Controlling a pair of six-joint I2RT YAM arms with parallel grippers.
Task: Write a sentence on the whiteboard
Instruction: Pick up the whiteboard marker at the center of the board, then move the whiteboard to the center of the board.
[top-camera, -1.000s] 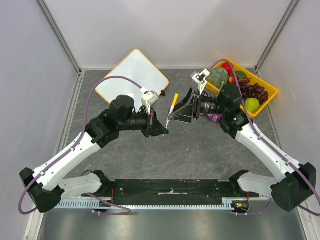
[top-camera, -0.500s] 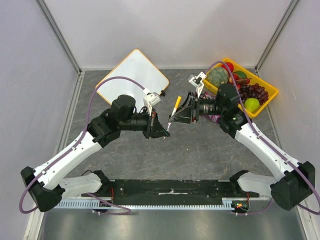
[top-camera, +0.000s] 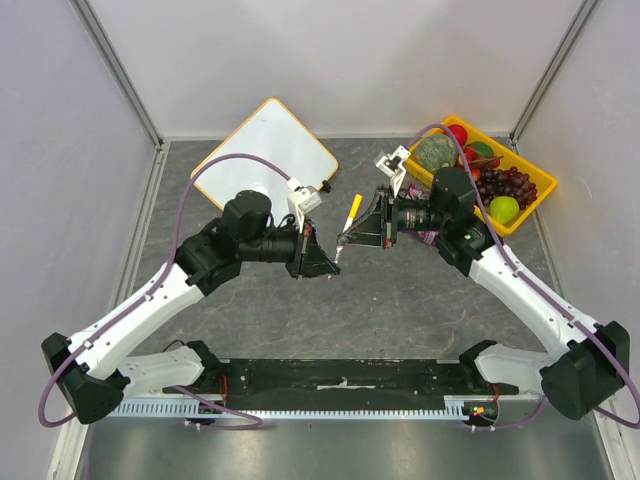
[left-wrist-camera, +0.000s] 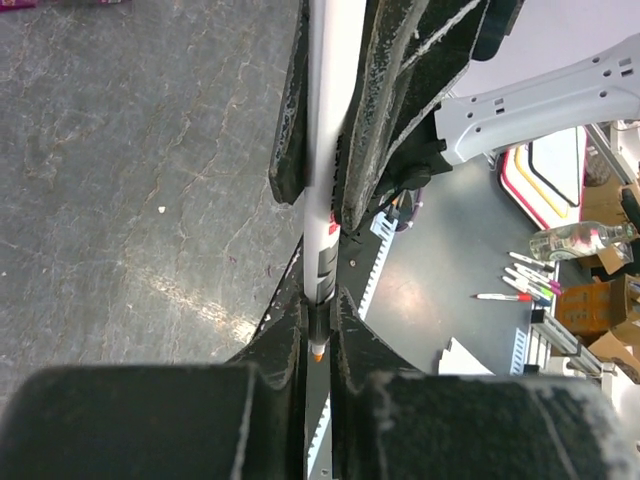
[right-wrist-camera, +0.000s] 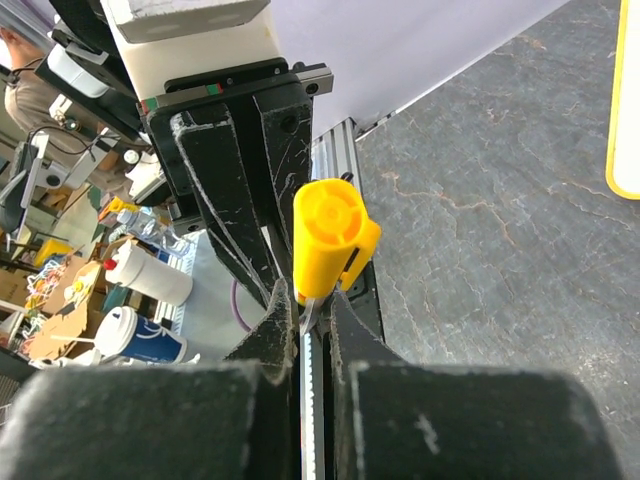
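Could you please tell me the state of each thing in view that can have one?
marker: held in the air.
left gripper: shut on the marker.
right gripper: shut on the marker.
whiteboard: no writing visible, untouched.
yellow tray: filled with fruit.

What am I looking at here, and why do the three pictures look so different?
This is a robot with a left arm and a right arm, bolted at the near edge of a grey table. Each ends in a two-finger gripper. The wide picture comes from a camera above and behind the arms. The other two come from a camera on each wrist, looking along that arm's own fingers. At the back left of the table lies a whiteboard with no writing showing. At the back right is a yellow tray of fruit. In the middle, the left gripper and the right gripper are both shut on one marker with a yellow cap.
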